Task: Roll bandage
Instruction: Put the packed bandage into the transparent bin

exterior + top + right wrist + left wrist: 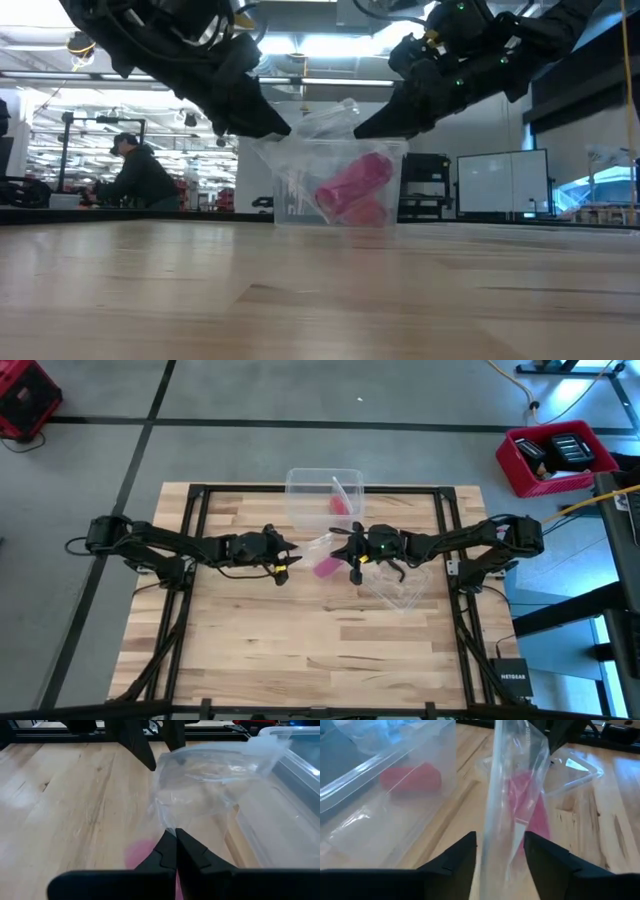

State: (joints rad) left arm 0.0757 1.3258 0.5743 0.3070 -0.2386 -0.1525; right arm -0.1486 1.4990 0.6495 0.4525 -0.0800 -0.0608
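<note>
Hanging between the two grippers near the middle of the high view is one clear plastic wrapper (pixel 322 550) with one pink bandage (pixel 326 566) rolled inside it. The left gripper (pixel 291 557) comes in from the left of that frame; in its own wrist view its two dark fingers (pixel 455 862) stand apart on either side of the wrapper (pixel 512 795), and I cannot tell whether they press on it. The right gripper (pixel 347 546) comes in from the right, and its wrist view shows its fingers (pixel 165 852) pressed together on an edge of the wrapper (pixel 210 780), pinching the plastic. The bandage (pixel 532 810) shows through the film as a pink shape, lifted off the wood.

One clear plastic box (pixel 323 495) stands just above the grippers in the high view, on the upper middle of the wooden table (pixel 300 650). A second pink roll (pixel 340 506) lies inside it. One clear lid (pixel 400 585) lies flat on the table below the right gripper.

In the low view both pink pieces show at centre frame, and one person (pixel 140 175) sits far off at the left.
</note>
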